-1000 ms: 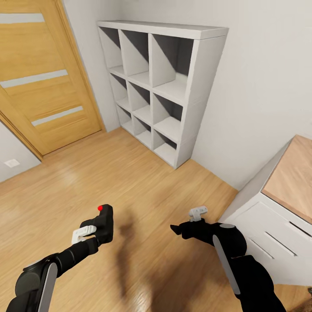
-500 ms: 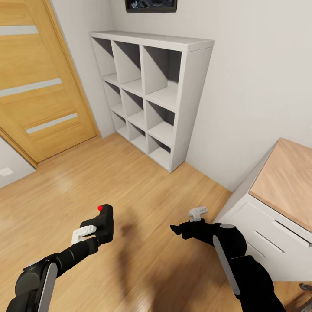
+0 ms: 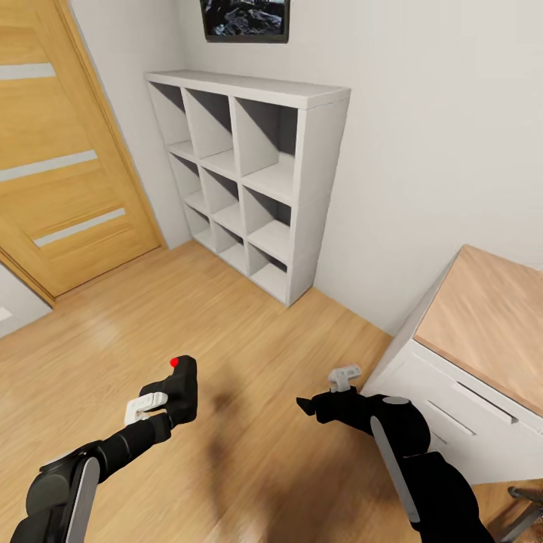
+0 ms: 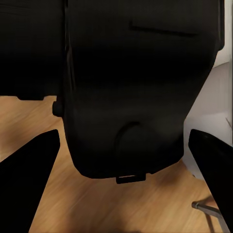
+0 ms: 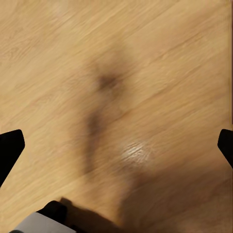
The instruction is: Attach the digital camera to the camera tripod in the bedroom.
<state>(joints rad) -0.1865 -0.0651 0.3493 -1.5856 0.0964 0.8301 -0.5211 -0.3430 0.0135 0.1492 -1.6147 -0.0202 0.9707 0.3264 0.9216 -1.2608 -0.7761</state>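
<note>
Meanwhile the whole head view is swinging: against the pictures from a moment ago, the white cube shelf (image 3: 249,181) is sitting lower and further to the picture's left, the framed wall picture (image 3: 244,19) is now showing above it, and the oak door (image 3: 56,151) is sliding out at the left edge, while both arms are keeping the same places in the frame. That is reading as the robot turning or lifting its gaze, not as anything in the room moving. The left end effector (image 3: 170,398) is holding the digital camera (image 3: 181,388) upright over the wood floor (image 3: 226,317), the red button (image 3: 175,362) at the top; in the left wrist view the dark body (image 4: 141,87) is sitting between the two fingers (image 4: 26,165), so the grip is looking closed on it and secure. The right end effector (image 3: 305,403) is carrying nothing, and in the right wrist view its fingertips (image 5: 9,148) are standing far apart at the frame's edges over bare floor, wide open. A white drawer unit with a wooden worktop (image 3: 490,324) is standing to the right, near that arm. A slim metal piece (image 3: 528,498) is entering at the lower right corner; whether it is a tripod leg I cannot tell. The carry is probably going on, with the search for the tripod unfinished.
</note>
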